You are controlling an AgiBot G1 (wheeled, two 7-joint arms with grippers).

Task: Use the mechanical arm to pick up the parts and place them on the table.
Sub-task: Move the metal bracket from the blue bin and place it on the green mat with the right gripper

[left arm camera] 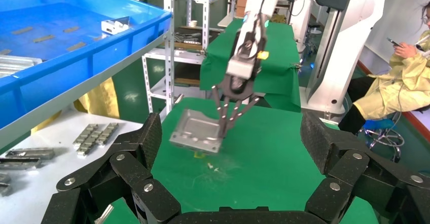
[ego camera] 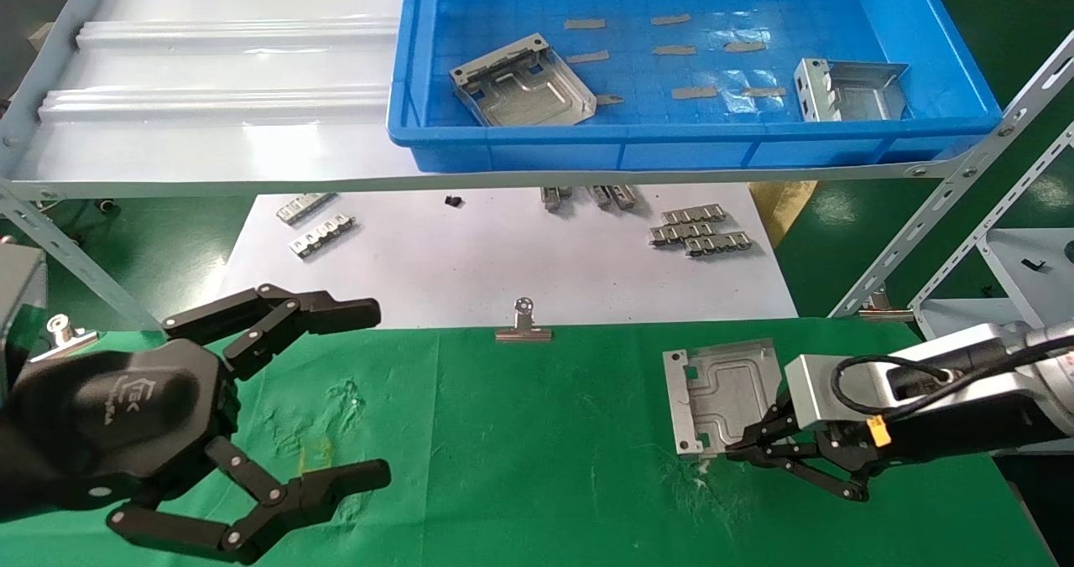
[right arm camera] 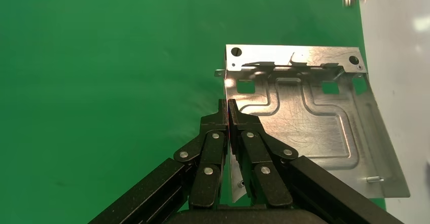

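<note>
My right gripper (ego camera: 738, 448), on the white arm with the silver wrist box and orange-tagged cable, is shut on the upturned edge of a grey stamped part (ego camera: 722, 391). It holds the part low over the green table (ego camera: 520, 449), at the right. The right wrist view shows the fingertips (right arm camera: 221, 113) pinching that edge of the part (right arm camera: 314, 117). The left wrist view shows the part (left arm camera: 195, 130) slightly tilted above the cloth. Two more parts (ego camera: 524, 85) (ego camera: 847, 89) lie in the blue bin (ego camera: 403, 122). My left gripper (ego camera: 375, 391) hangs open and empty at the front left.
The bin sits on a pale ribbed shelf (ego camera: 210, 72) at the back. Below it a white sheet (ego camera: 503, 257) carries small ridged strips (ego camera: 696, 231). A binder clip (ego camera: 523, 324) grips the table's far edge. Slanted metal rack struts (ego camera: 948, 198) stand at the right.
</note>
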